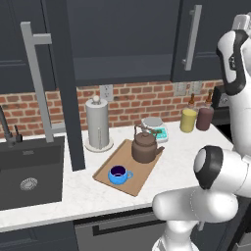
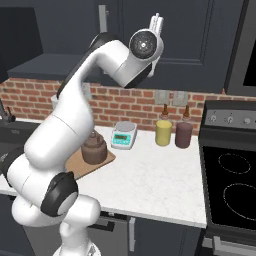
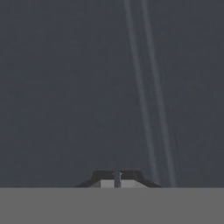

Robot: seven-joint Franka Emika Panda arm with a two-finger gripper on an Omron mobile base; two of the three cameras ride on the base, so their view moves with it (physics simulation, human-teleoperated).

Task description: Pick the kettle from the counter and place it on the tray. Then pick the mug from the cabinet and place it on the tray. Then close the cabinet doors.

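The gripper (image 2: 157, 22) is raised close before a flat charcoal cabinet door (image 3: 65, 87), which blocks the way ahead. Far below it the surface (image 2: 150, 175) lies open toward its front edge. Below and to its left the tray (image 1: 139, 176), kettle (image 1: 145, 147), mug (image 1: 118, 174) and paper-towel holder (image 1: 97, 123) crowd the surface, beside the swung-open door (image 1: 66, 98).

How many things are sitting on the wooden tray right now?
2. The kettle stands at the tray's back end, near the scale. The blue mug sits at its front end, toward the counter edge.
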